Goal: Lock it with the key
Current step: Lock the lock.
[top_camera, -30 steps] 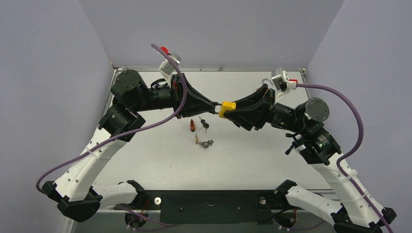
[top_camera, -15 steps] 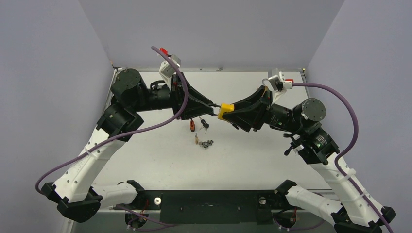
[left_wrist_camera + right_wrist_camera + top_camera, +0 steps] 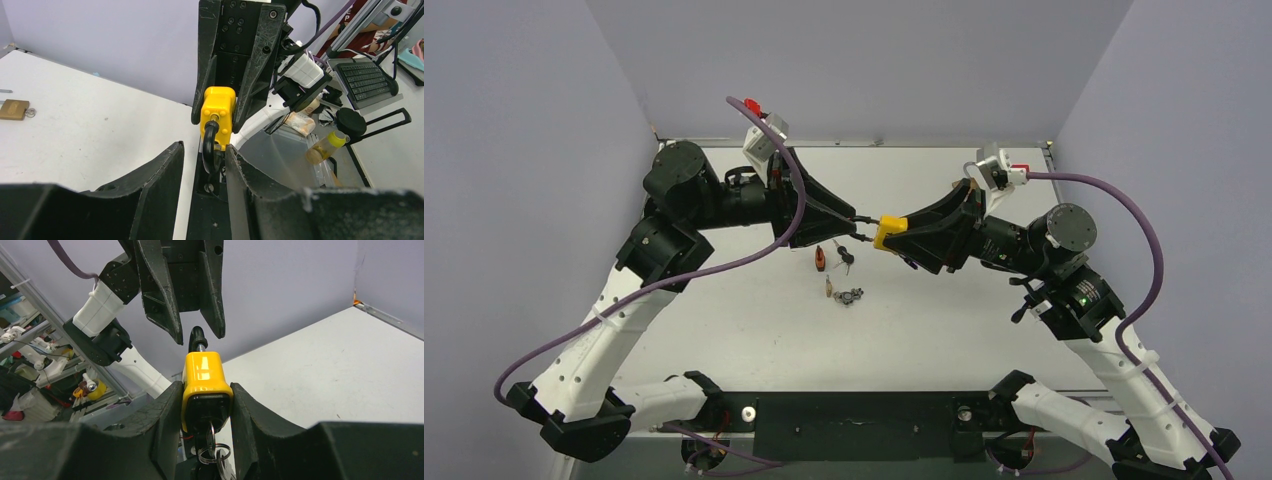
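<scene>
R end effector (image 3: 205, 390) pinches yellow plastic padlock (image 3: 202, 372), small metal key (image 3: 210, 432) in its base. L end effector (image 3: 204, 149) spread, astride black metal shackle (image 3: 209, 145). Prob shackle-closing step; next: grip & turn key.

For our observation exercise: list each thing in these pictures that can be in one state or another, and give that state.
Yellow padlock: held off the table, shackle end toward the left gripper; locked or not, cannot tell.
Key: at the padlock's keyhole, ring hanging below.
Right gripper: shut on the yellow padlock.
Left gripper: open, fingers either side of the shackle.
Brass padlock: lying flat on the table.
</scene>
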### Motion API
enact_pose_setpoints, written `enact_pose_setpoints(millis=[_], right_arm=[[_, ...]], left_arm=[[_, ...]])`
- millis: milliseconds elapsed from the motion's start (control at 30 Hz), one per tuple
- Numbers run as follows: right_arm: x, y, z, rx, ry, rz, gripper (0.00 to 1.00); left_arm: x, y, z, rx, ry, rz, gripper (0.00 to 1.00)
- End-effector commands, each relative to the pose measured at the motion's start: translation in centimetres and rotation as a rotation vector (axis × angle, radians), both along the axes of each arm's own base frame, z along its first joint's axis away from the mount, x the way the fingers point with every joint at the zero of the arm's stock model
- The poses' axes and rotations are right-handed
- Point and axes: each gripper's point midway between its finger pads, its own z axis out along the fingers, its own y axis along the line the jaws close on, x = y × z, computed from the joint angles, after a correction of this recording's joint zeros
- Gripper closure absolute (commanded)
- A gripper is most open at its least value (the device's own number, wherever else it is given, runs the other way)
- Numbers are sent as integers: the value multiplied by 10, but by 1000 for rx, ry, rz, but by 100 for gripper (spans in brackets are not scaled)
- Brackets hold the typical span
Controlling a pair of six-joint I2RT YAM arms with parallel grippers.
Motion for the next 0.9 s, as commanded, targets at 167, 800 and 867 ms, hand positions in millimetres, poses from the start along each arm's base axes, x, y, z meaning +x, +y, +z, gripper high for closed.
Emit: enact_pose_setpoints(millis=[167,800,867], right_arm=[[-9,-6,26,66,-80,-4,100],[-7,-8,24,60,-75,-23,100],[-7,-9,24,59,-76,-26,100]], left_arm=[[-14,9,23,-46,-80,-39,66],[-14,2,12,-34,-38,-94,79],[-13,2,12,-36,-37,-97,85]])
